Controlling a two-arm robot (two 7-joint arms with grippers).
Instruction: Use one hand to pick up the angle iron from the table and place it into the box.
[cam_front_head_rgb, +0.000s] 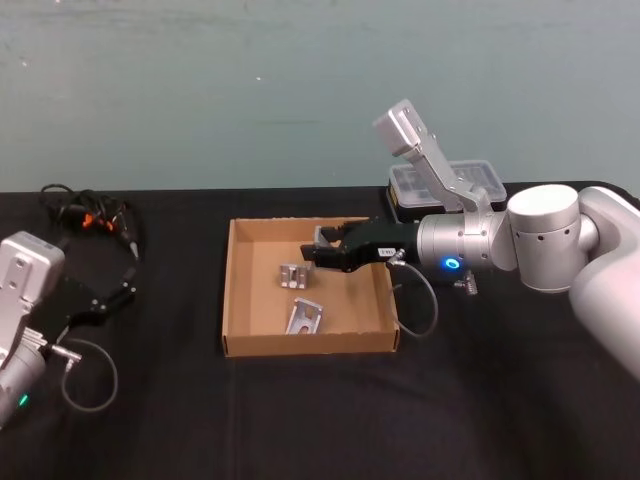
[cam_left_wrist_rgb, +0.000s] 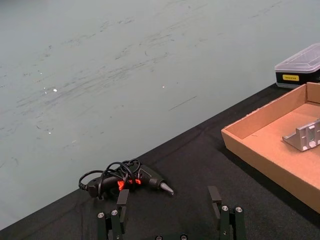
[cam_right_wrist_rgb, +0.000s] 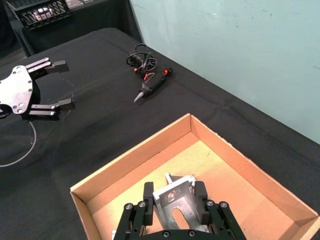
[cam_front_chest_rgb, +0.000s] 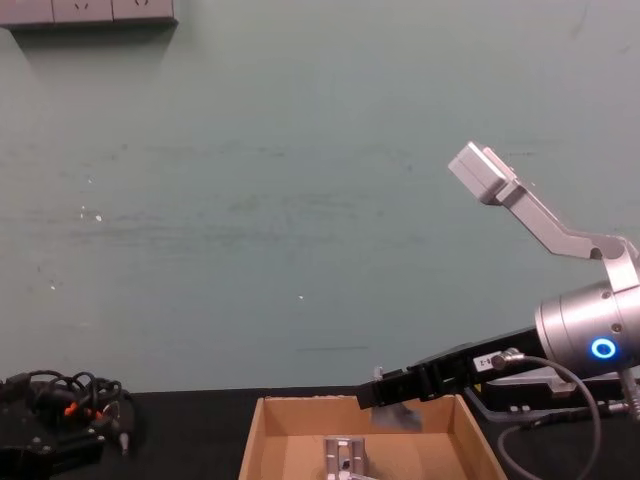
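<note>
The left end effector (cam_front_head_rgb: 95, 296) is held above the table (cam_front_head_rgb: 160, 420) at far left, fingers spread wide. The right end effector (cam_front_head_rgb: 322, 256) is hovering over the box (cam_front_head_rgb: 300, 343), letting go of an angle iron (cam_right_wrist_rgb: 173, 199); two more brackets are lying inside.

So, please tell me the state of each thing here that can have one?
right tool: opening, letting go of an angle iron, above the box
left tool: open, holding nothing
box: open, two angle irons lying inside
black case: lid closed
</note>
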